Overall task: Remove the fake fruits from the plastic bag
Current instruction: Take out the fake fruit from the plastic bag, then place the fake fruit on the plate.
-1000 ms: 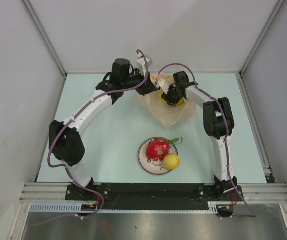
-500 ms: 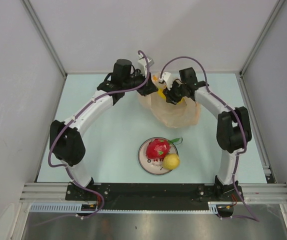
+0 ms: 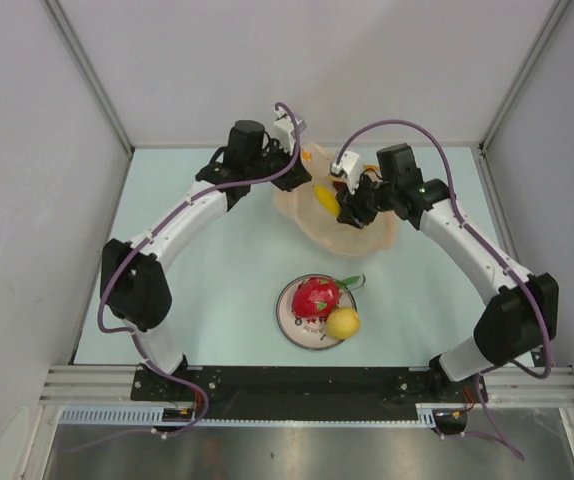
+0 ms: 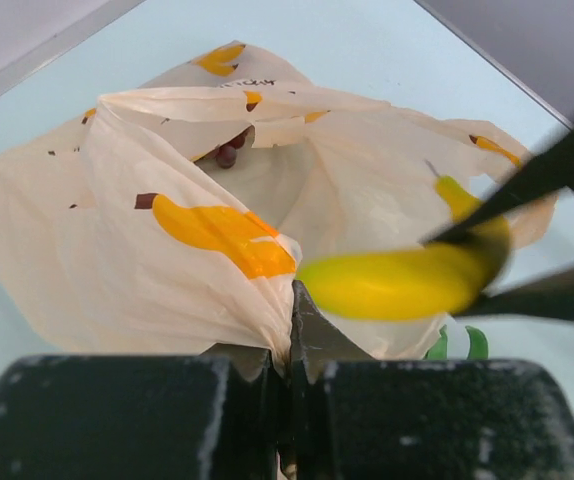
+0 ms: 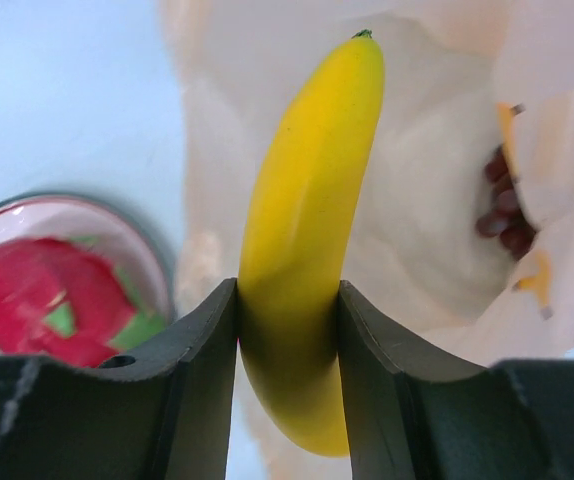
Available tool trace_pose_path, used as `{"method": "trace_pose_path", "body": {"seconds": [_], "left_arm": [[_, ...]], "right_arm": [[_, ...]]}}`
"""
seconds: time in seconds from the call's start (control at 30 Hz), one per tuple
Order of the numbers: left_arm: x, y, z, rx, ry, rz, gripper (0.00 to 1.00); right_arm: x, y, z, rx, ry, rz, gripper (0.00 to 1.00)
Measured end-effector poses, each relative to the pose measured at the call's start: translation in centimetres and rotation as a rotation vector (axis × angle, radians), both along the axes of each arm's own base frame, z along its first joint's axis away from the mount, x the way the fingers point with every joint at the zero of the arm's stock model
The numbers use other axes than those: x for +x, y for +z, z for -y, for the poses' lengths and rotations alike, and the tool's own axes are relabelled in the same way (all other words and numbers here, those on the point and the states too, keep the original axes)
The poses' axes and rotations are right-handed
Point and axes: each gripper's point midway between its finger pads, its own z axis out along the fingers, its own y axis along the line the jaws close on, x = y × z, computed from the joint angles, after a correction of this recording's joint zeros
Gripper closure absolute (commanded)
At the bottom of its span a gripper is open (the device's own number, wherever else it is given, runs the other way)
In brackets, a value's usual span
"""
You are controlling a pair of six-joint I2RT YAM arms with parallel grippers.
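Banana (image 5: pixel 307 230) is held by the right gripper (image 5: pixel 287 300), fingers closed on its middle, just above the open mouth of the plastic bag (image 4: pixel 87 240). The left gripper (image 4: pixel 292 335) pinches the bag's left edge between closed fingers. Grapes (image 5: pixel 502 215) lie inside the bag, while the dragon fruit (image 3: pixel 315 297) and lemon (image 3: pixel 343 323) rest touching on the plate (image 3: pixel 285 320), apart from the bag.

left arm (image 3: pixel 182 222), right arm (image 3: pixel 472 250): white link shells | joints (image 3: pixel 135 290): black housings | cables (image 3: pixel 387 123): purple, one per arm | left end effector (image 4: pixel 292 300), right end effector (image 5: pixel 287 290): matte black, grainy fingers
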Motion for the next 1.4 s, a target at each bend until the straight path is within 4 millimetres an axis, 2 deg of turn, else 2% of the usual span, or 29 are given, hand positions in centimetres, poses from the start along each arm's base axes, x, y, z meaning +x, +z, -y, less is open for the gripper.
{"method": "trace_pose_path", "body": {"seconds": [0.03,0.13,0.23,0.3,0.37,0.4,0.47,0.53,0.6,0.67,0.77,0.83,0.9,1.07,1.2,1.4], "left_arm": [[0.0,-0.2,0.0,-0.001,0.007,-0.009,0.87],[-0.2,-0.6,-0.2,-0.007,0.022,-0.046,0.44],[-0.4,-0.7,-0.6,-0.029,0.032,-0.100,0.28],[-0.3,-0.6,-1.5,-0.041,0.054,-0.131,0.23],[-0.2,-0.1,-3.2,-0.054,0.091,-0.141,0.21],[-0.4,0.4,-4.2,-0.059,0.111,-0.140,0.21],[-1.1,1.6,-6.5,-0.063,0.148,-0.136,0.21],[-2.4,3.2,-8.8,-0.075,0.187,-0.117,0.20],[-4.7,4.3,-11.3,-0.094,0.225,-0.087,0.19],[-8.2,4.1,-13.4,-0.107,0.257,-0.067,0.19],[-13.6,3.1,-15.1,-0.118,0.264,-0.039,0.20],[-15.6,2.7,-15.8,-0.126,0.265,-0.024,0.20],[-16.8,2.9,-16.9,-0.138,0.288,-0.004,0.20],[-17.2,3.1,-19.4,-0.156,0.380,0.024,0.20],[-17.6,2.2,-20.1,-0.174,0.406,-0.004,0.21],[-18.0,1.7,-20.2,-0.214,0.413,-0.047,0.22]], "right_arm": [[-1.3,0.0,-0.1,-0.008,0.010,-0.011,0.76],[-5.5,0.4,-0.9,-0.037,0.073,-0.022,0.76],[-10.4,0.7,-3.0,-0.080,0.199,-0.014,0.76],[-14.0,0.9,-4.9,-0.107,0.304,-0.006,0.76],[-17.6,0.7,-6.9,-0.134,0.400,-0.004,0.77],[-18.4,0.5,-7.2,-0.142,0.410,-0.012,0.78],[-21.6,0.2,-8.6,-0.153,0.487,-0.033,0.79],[-23.2,-0.3,-9.0,-0.162,0.504,-0.073,0.80],[-24.4,-1.2,-9.4,-0.184,0.508,-0.116,0.81],[-25.5,-2.3,-10.0,-0.214,0.511,-0.153,0.81],[-27.6,-4.0,-11.2,-0.257,0.505,-0.197,0.85],[-29.0,-4.9,-12.1,-0.270,0.476,-0.228,0.87],[-29.6,-5.3,-12.7,-0.269,0.435,-0.252,0.91],[-29.4,-6.8,-14.2,-0.249,0.263,-0.326,1.00],[-27.6,-8.9,-15.0,-0.262,0.113,-0.314,1.00],[-24.5,-10.9,-14.5,-0.306,-0.055,-0.219,0.96]]}}
